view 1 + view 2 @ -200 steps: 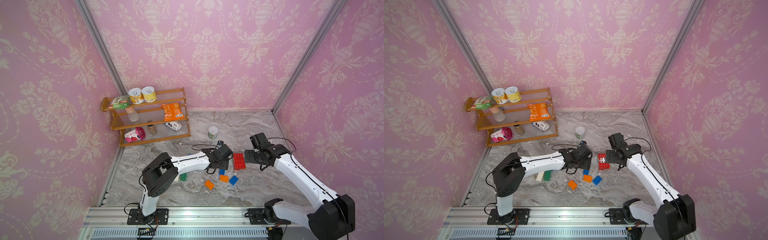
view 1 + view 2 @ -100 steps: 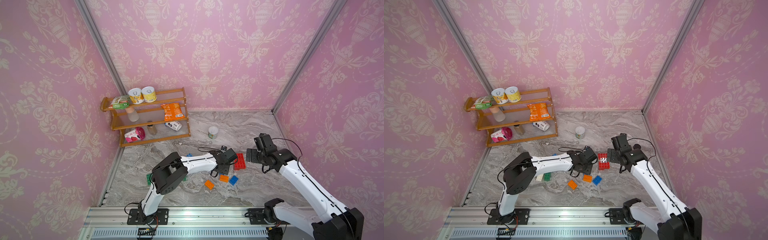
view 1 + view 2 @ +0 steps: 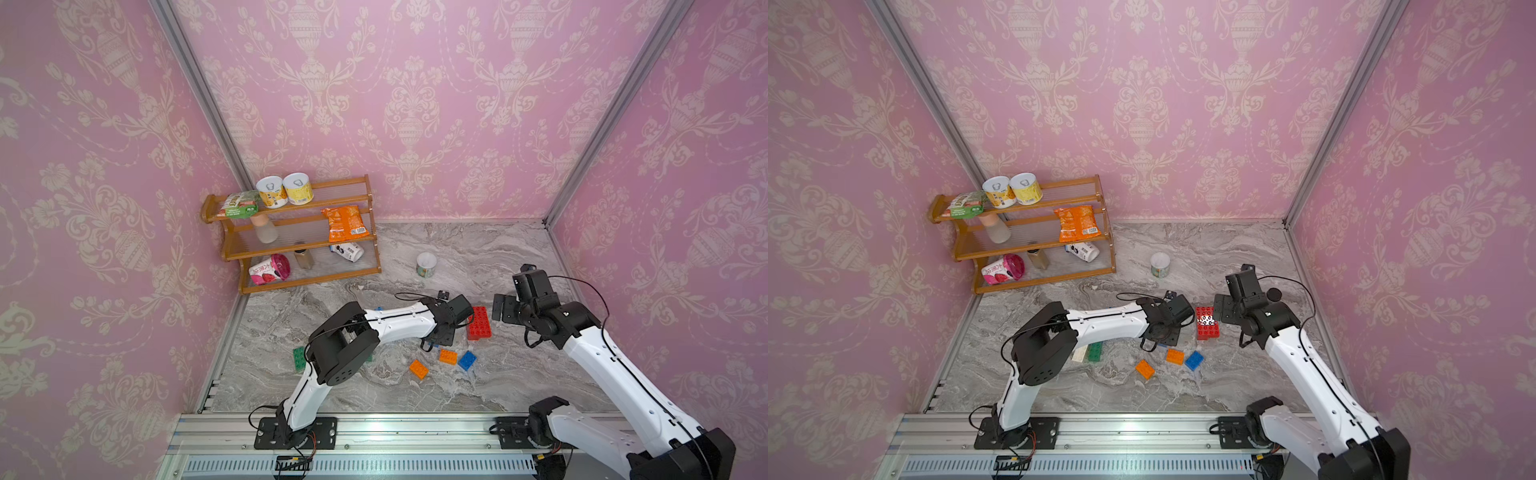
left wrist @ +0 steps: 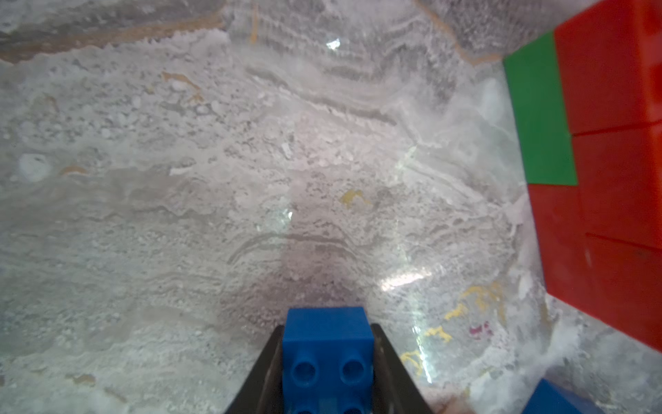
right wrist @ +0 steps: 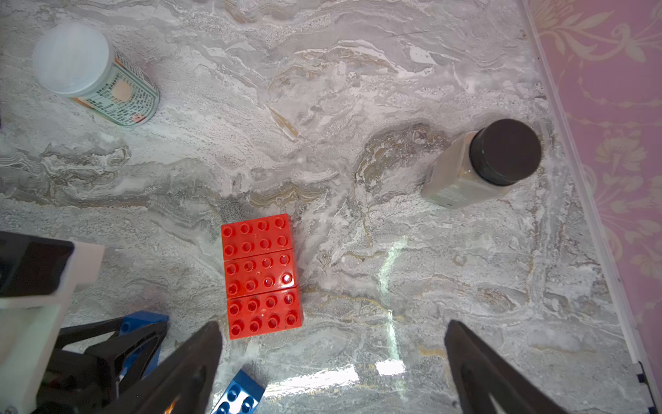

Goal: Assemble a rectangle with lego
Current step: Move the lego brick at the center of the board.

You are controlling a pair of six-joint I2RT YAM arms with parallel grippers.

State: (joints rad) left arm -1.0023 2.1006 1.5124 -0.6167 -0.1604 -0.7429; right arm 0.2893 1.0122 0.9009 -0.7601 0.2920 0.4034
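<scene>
My left gripper (image 4: pixel 326 328) is shut on a small blue lego brick (image 4: pixel 326 355), held just above the marble floor. Beside it stands a block of three red bricks (image 3: pixel 478 323) (image 3: pixel 1207 323) (image 5: pixel 261 276); the left wrist view shows a green brick (image 4: pixel 537 118) under the red ones (image 4: pixel 609 143). My right gripper (image 5: pixel 333 324) (image 3: pixel 500 307) hovers open just right of that block, nothing between its fingers. Loose bricks lie in front: two orange (image 3: pixel 448 356) (image 3: pixel 418 369), one blue (image 3: pixel 467 360) (image 5: pixel 238 394), two green (image 3: pixel 1095 352) and one white (image 3: pixel 1079 354).
A wooden shelf (image 3: pixel 291 232) with tins and snack packets stands at the back left. A white-lidded can (image 3: pixel 426 264) (image 5: pixel 93 75) stands behind the bricks. A jar with a black lid (image 5: pixel 483 165) stands near the right wall (image 5: pixel 616 107).
My left jaws have closed on the blue brick, and the left arm's elbow has swung rightward. The right gripper has stayed open in about the same place.
</scene>
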